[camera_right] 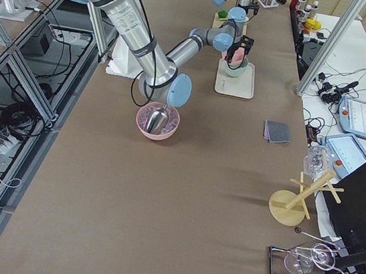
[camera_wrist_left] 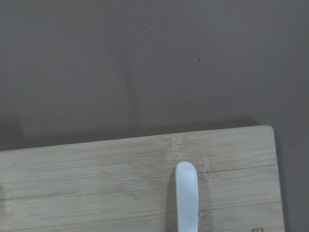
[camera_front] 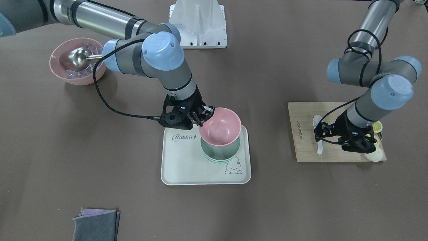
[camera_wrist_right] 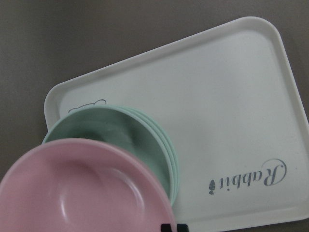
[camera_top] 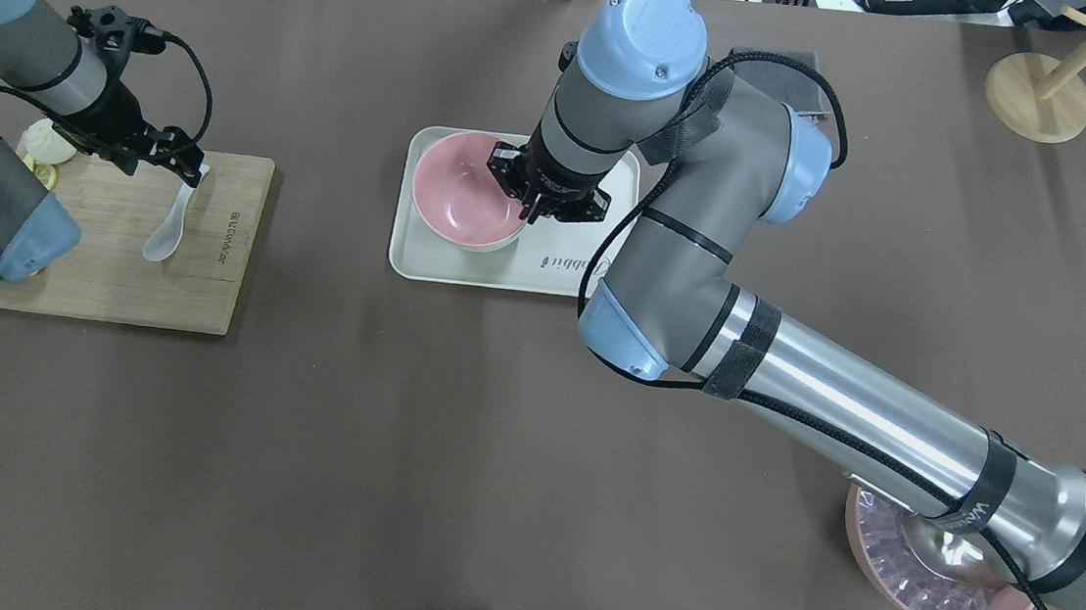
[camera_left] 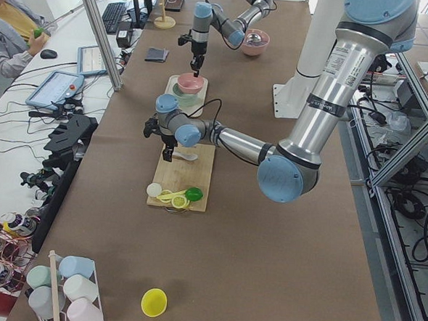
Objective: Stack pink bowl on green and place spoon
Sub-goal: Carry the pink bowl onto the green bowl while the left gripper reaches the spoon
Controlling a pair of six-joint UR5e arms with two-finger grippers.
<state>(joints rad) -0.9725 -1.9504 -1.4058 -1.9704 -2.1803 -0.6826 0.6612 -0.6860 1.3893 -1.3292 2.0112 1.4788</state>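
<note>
My right gripper [camera_front: 202, 117] is shut on the rim of the small pink bowl [camera_front: 220, 127] and holds it tilted just over the stack of mint-green bowls [camera_front: 220, 153] on the white tray [camera_front: 180, 160]. The right wrist view shows the pink bowl [camera_wrist_right: 82, 193] overlapping the green stack [camera_wrist_right: 111, 130]. The white spoon [camera_top: 166, 231] lies on the wooden cutting board [camera_top: 113, 277]. My left gripper [camera_top: 165, 169] hovers open above the spoon's handle. The left wrist view shows only the handle end [camera_wrist_left: 187, 198], no fingers.
A larger ridged pink bowl [camera_front: 77, 62] with ice cubes and a metal scoop stands under my right arm. Lemon and onion pieces [camera_front: 374, 154] lie on the board's end. Grey cloths [camera_front: 95, 226] lie near the table edge. A wooden rack [camera_top: 1038, 93] stands far right.
</note>
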